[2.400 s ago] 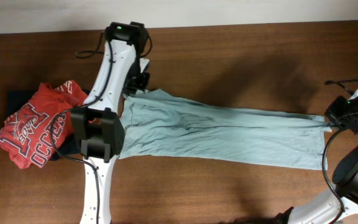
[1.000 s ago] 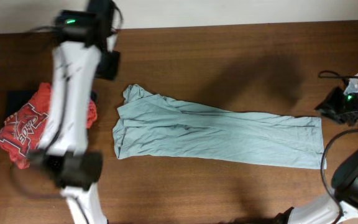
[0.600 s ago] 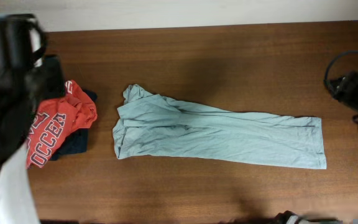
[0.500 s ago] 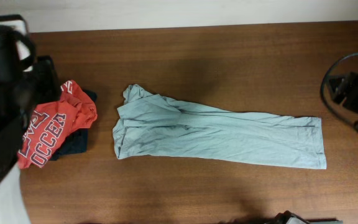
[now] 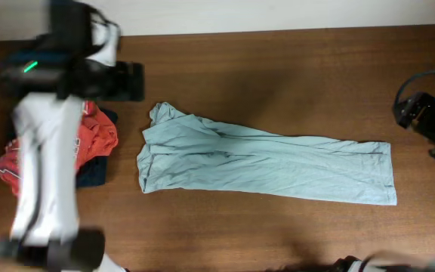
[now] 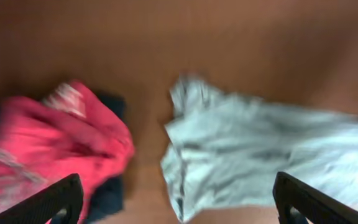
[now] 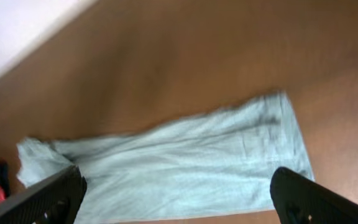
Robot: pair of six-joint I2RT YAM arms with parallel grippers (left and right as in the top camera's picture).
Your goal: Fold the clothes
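The pale grey-teal T-shirt [image 5: 263,165] lies flat on the brown wooden table [image 5: 278,68], folded into a long narrow band. It runs from left of centre to the right side of the overhead frame, and its left end is wider and bunched. At the far left a red shirt [image 5: 97,136] sits on a dark navy garment [image 5: 93,172], near the T-shirt but not touching it, and partly hidden by the blurred left arm [image 5: 47,166]. The right arm [image 5: 429,113] is at the right edge, off the cloth. In the left wrist view the left gripper [image 6: 176,193] has its fingers spread wide at the bottom corners with nothing between them, above the T-shirt's bunched end and the red shirt. The right gripper [image 7: 176,183] likewise stands wide apart and empty, above the T-shirt's band
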